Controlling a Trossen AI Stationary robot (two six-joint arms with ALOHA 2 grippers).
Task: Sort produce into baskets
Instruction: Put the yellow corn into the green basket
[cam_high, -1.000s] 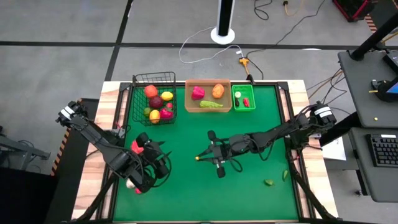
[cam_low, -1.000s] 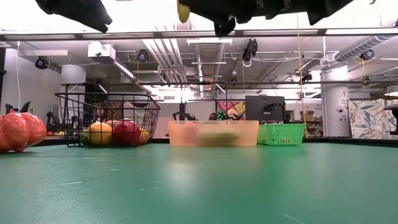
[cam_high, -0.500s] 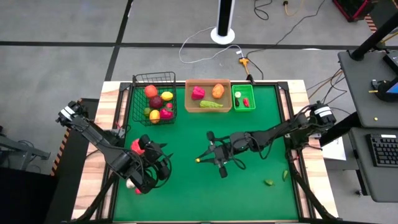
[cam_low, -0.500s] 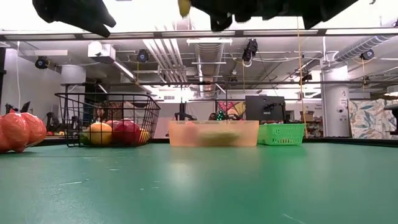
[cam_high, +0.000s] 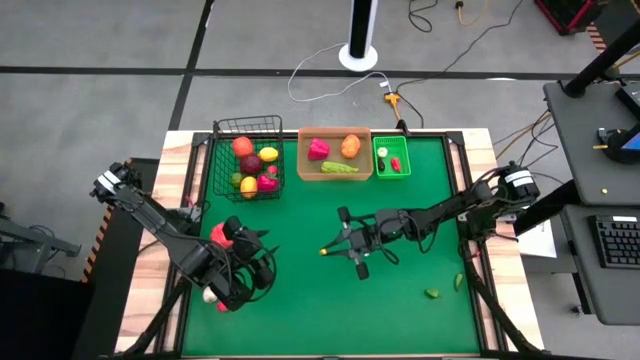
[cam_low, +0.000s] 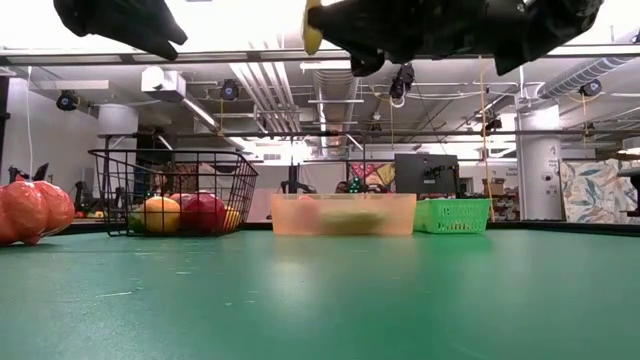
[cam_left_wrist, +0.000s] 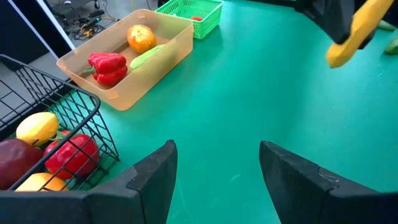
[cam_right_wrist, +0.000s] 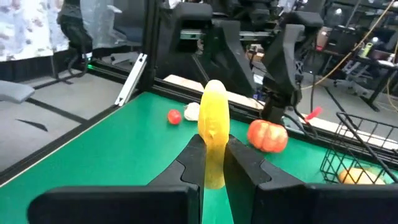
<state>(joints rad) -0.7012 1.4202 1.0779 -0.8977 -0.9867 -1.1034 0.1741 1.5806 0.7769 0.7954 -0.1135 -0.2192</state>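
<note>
My right gripper (cam_high: 333, 250) is shut on a long yellow piece (cam_right_wrist: 214, 127) high above the middle of the green table; the piece also shows in the low view (cam_low: 313, 25). My left gripper (cam_high: 257, 260) is open and empty above the table's near left; its fingers show in the left wrist view (cam_left_wrist: 214, 180). An orange-red pumpkin (cam_high: 222, 235) lies on the table by the left gripper. At the far edge stand a black wire basket (cam_high: 224, 160) with several fruits, a tan tray (cam_high: 303, 158) with three pieces, and a green bin (cam_high: 378, 160). My right gripper pinches the yellow piece between its two fingers (cam_right_wrist: 194, 163) at its lower part (cam_right_wrist: 214, 168). The fingers come about level from the table's right and lie across the upright piece. Its free end (cam_right_wrist: 214, 90) sticks up above the fingers. It is lifted clear of the table.
A small red piece (cam_right_wrist: 174, 116) and a white piece (cam_right_wrist: 191, 111) lie near the table's near left corner. Two green pieces (cam_high: 432, 293) lie on the near right. Bare green table lies between the grippers and the containers.
My right gripper has gone a little toward the table's right edge with the yellow piece, still shut on it and clear of the table.
</note>
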